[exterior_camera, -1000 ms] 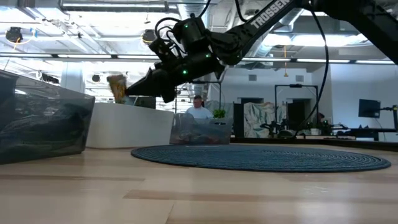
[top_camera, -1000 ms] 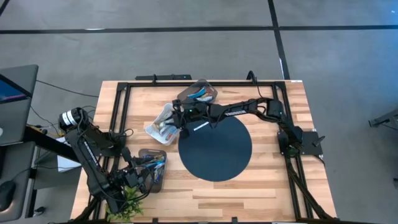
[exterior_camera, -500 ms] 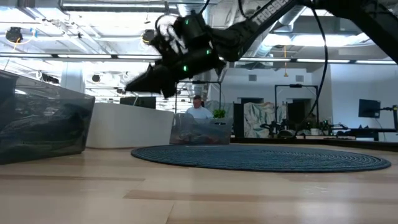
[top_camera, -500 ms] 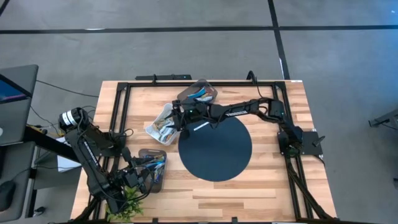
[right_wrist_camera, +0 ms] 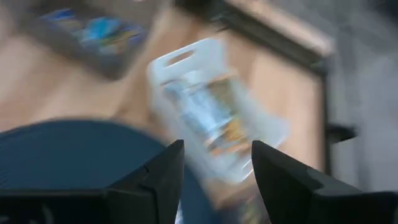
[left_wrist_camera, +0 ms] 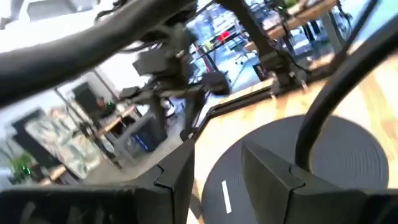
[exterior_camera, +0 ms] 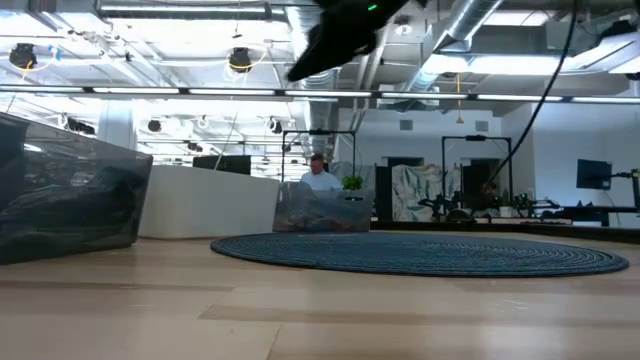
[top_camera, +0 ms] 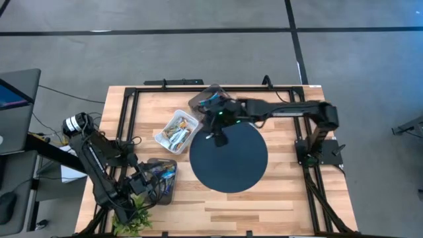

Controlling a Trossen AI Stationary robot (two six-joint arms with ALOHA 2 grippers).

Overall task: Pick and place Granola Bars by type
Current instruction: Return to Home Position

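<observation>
Granola bars lie in three trays. The white tray (top_camera: 177,130) holds orange-brown and silvery bars (right_wrist_camera: 214,118). The dark tray (top_camera: 210,99) at the far side holds blue bars (right_wrist_camera: 102,30). A second dark tray (top_camera: 162,178) near the left arm holds mixed bars. My right gripper (top_camera: 215,135) (right_wrist_camera: 217,155) hangs open and empty, high above the far-left rim of the round mat (top_camera: 229,157), and shows at the top of the low view (exterior_camera: 305,68). My left gripper (top_camera: 142,188) (left_wrist_camera: 214,180) waits open at the near-left, beside the second dark tray.
A black frame (top_camera: 198,89) runs along the table's far, left and right sides. A small green plant (top_camera: 135,218) stands at the near-left corner by the left arm. The round dark-blue mat takes up the table's middle, with bare wood (top_camera: 264,205) toward the near edge.
My right gripper held an orange-brown bar above the white tray. The bar then left its fingers and is gone from the low view. The gripper has since risen and swung toward the table's right, from over the white tray to the mat's rim.
</observation>
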